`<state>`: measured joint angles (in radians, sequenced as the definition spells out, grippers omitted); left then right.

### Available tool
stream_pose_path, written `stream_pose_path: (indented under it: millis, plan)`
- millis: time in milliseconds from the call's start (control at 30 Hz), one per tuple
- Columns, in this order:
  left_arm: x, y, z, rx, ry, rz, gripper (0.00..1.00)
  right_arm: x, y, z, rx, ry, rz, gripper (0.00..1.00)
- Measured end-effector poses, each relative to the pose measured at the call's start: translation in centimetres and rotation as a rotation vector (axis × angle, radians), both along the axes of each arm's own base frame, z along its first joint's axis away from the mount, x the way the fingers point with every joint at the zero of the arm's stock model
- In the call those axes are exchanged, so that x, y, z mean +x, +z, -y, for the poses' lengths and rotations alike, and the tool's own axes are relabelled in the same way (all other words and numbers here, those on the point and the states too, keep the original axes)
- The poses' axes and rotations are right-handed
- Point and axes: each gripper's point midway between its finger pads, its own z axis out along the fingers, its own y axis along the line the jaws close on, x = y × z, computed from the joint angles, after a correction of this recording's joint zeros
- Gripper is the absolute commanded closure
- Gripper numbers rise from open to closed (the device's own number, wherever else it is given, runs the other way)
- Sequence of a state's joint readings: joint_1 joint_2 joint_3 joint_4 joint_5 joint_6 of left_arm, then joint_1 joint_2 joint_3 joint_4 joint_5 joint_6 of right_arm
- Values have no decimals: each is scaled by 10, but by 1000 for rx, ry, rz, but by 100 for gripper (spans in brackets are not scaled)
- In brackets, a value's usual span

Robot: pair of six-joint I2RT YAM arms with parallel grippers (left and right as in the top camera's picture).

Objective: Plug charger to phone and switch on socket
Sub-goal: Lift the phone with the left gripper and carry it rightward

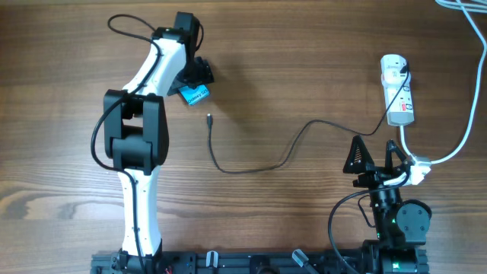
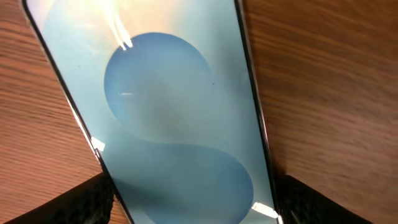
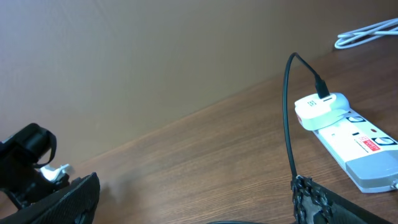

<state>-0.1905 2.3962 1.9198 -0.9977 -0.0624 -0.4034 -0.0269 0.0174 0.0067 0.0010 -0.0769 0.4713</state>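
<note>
The phone (image 2: 174, 112), its teal-blue screen lit, lies at an angle on the wood and fills the left wrist view. My left gripper (image 2: 193, 199) is open, with one finger on each side of the phone's near end. The right finger sits against its edge and a sliver of wood shows by the left finger. From overhead only a teal corner of the phone (image 1: 195, 94) shows below that gripper (image 1: 199, 76). The charger cable (image 1: 293, 148) runs from its loose tip (image 1: 208, 118) to the socket (image 1: 399, 91). My right gripper (image 1: 374, 156) stands open and holds nothing.
A thick white cable (image 1: 464, 137) curves along the table's right side past the socket, and a white lead (image 1: 407, 148) runs beside my right gripper. In the right wrist view the black cable enters a white adapter (image 3: 320, 109) on the socket (image 3: 360, 146).
</note>
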Motion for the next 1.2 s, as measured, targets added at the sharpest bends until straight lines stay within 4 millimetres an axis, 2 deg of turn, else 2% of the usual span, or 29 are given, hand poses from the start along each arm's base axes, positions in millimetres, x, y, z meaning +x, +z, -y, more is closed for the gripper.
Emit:
stream_pose_path:
  millis: [200, 367, 533, 933, 1200]
  plan:
    - [-5, 0, 23, 1, -122, -8, 11, 0, 0, 0, 0, 0, 0, 0]
    - [-11, 0, 42, 6, -202, -12, 0, 0, 0, 0, 0, 0, 0, 0]
    - [-12, 0, 46, 3, -209, -15, 0, 0, 0, 0, 0, 0, 0, 0]
    - [-19, -1, 47, -17, -23, -34, 0, 0, 0, 0, 0, 0, 0, 0]
    - [-11, 0, 42, -16, 154, 4, 0, 0, 0, 0, 0, 0, 0, 0]
